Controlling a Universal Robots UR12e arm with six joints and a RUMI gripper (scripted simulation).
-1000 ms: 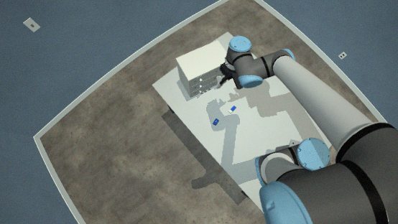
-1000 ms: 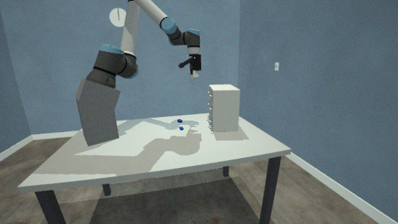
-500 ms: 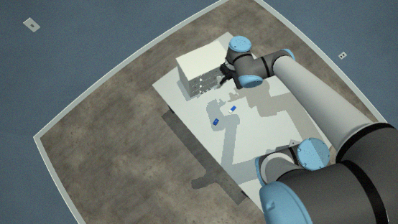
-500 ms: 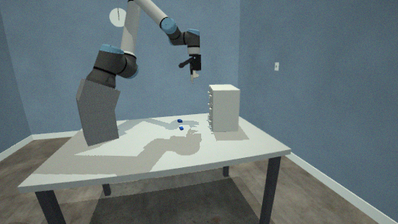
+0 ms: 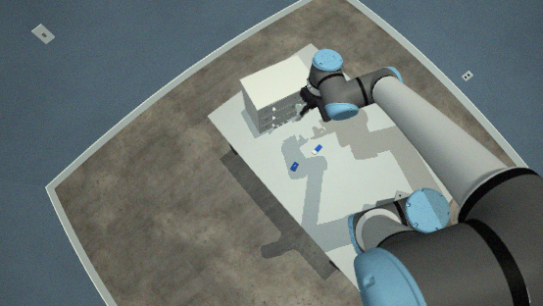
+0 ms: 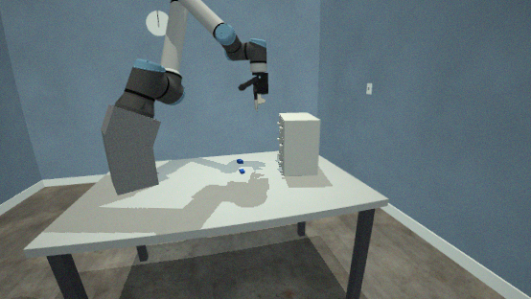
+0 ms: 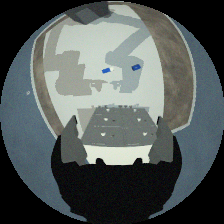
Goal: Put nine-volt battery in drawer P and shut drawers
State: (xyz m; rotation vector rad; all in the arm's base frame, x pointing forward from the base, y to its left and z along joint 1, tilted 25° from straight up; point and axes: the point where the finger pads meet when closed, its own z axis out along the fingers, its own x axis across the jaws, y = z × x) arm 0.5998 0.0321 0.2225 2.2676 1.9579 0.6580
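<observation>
- The pale bench [image 5: 353,181] [image 6: 307,211] [image 7: 62,42] stands on dark legs over a mottled brown floor [image 5: 147,196] [image 6: 403,254] [image 7: 176,65].
- Blue walls [image 5: 98,98] [image 6: 431,120] meet the floor at a white skirting strip [image 5: 123,103] [image 6: 460,254].
- A round white clock [image 6: 157,23] hangs behind the arm.
- Shadows of the arm fall across the bench.
- The upright chest [image 5: 276,80] [image 6: 302,146] [image 7: 120,127] sits near one end, its knobbed front towards two small blue items; which is the battery I cannot tell.
- The hand [image 5: 310,109] [image 6: 259,102] [image 7: 117,116] is spread wide above bench height, holding nothing.
</observation>
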